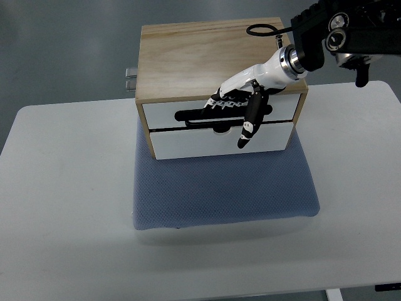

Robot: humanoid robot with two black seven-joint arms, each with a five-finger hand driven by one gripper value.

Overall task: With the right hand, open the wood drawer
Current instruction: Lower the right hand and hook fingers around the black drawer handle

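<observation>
On the white table [69, 207] lies a blue mat [219, 188], and on it sits the wood drawer box [207, 56], both white drawer fronts flush; the right hand [241, 103] holds its open fingers [222, 103] at the upper drawer's handle slot [188, 115], thumb hanging down over the lower front

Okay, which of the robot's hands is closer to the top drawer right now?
The right hand: its fingers lie across the top drawer front, at the dark slot handle. The left hand is out of the picture entirely.
</observation>
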